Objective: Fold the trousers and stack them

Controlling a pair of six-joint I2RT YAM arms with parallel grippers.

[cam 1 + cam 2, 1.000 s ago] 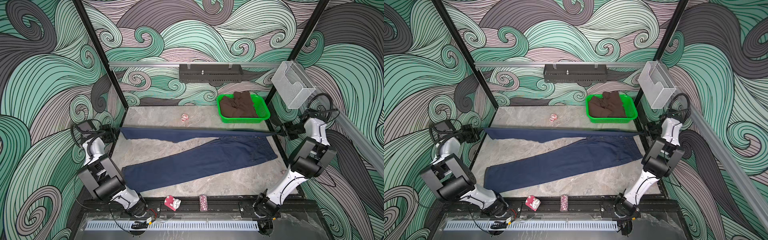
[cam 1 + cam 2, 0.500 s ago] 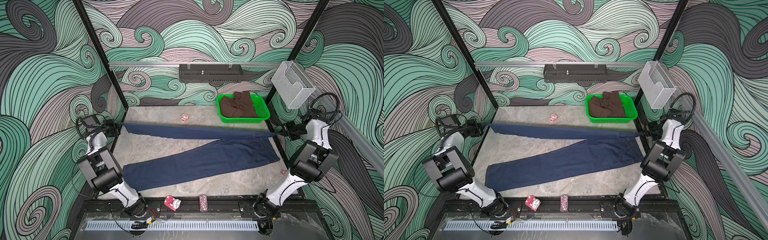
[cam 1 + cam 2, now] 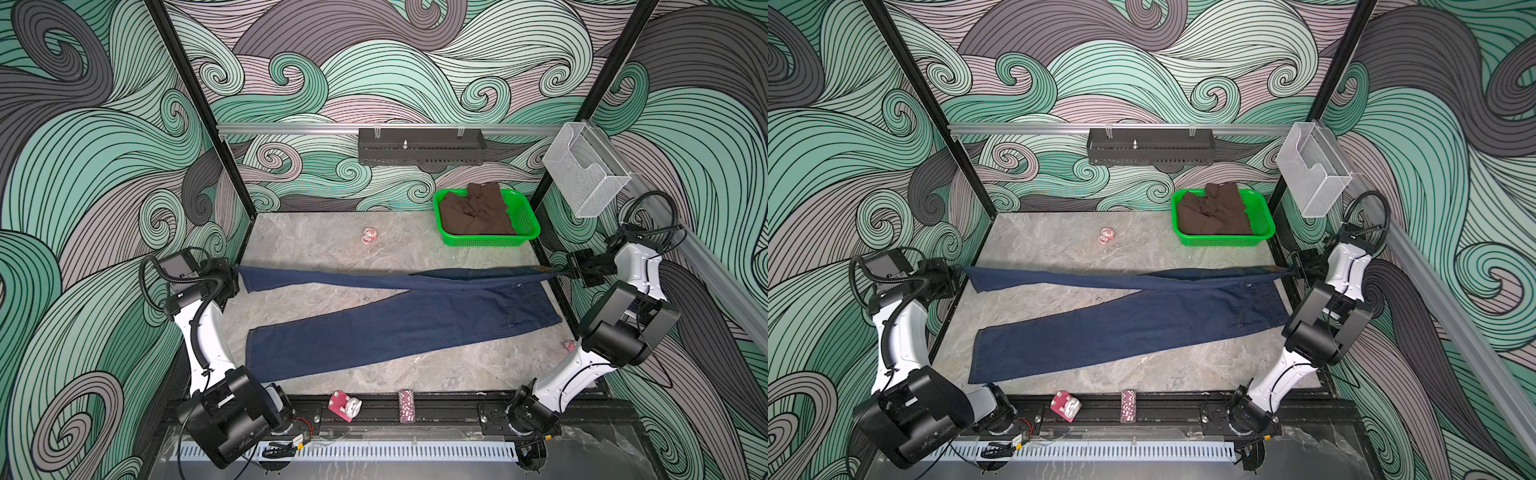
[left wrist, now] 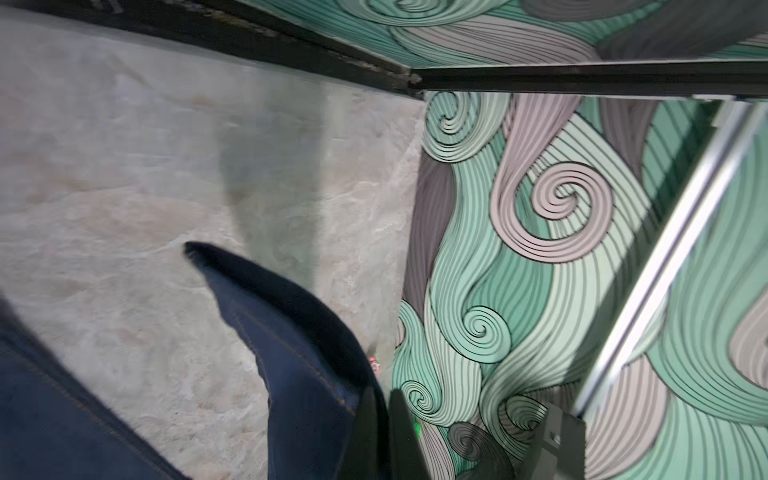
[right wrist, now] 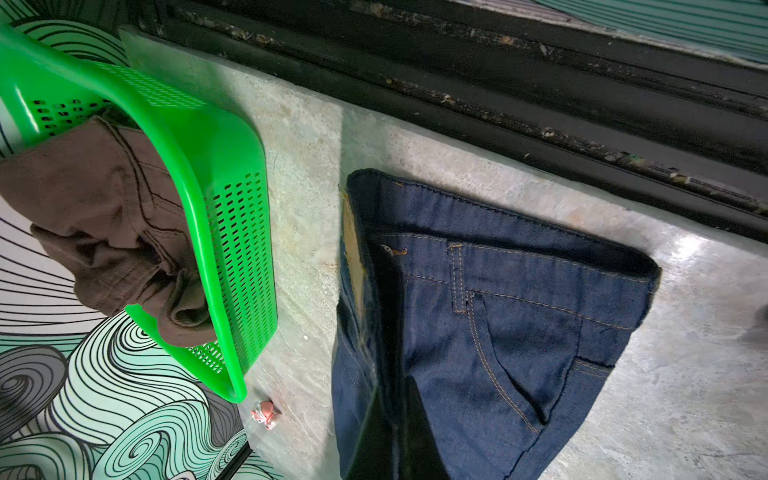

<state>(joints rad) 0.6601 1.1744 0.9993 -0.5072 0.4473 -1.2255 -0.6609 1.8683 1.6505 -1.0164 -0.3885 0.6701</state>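
The trousers [image 3: 395,332] [image 3: 1125,332] are dark navy jeans. One leg lies flat, slanting across the table in both top views. The other leg is stretched across the table behind it, between my two grippers. My left gripper [image 3: 235,270] [image 3: 957,270] is shut on that leg's hem at the table's left edge. In the left wrist view the gripper [image 4: 384,399] pinches the denim [image 4: 299,353]. My right gripper [image 3: 561,272] [image 3: 1291,271] is shut on the waistband at the right edge. In the right wrist view the gripper [image 5: 399,390] grips the waist fabric [image 5: 498,311] near a tan patch [image 5: 353,249].
A green basket [image 3: 530,232] [image 5: 232,199] holding a brown garment [image 3: 478,212] stands at the back right. A small pink object [image 3: 368,235] lies at the back middle. On the front rail sit a pink block [image 3: 344,406] and a chip stack [image 3: 406,406]. A clear holder [image 3: 586,174] hangs on the right wall.
Both grippers have kept their hold. The left arm has changed its pose; its end of the stretched leg moved back, then came forward. The flat leg has not moved.
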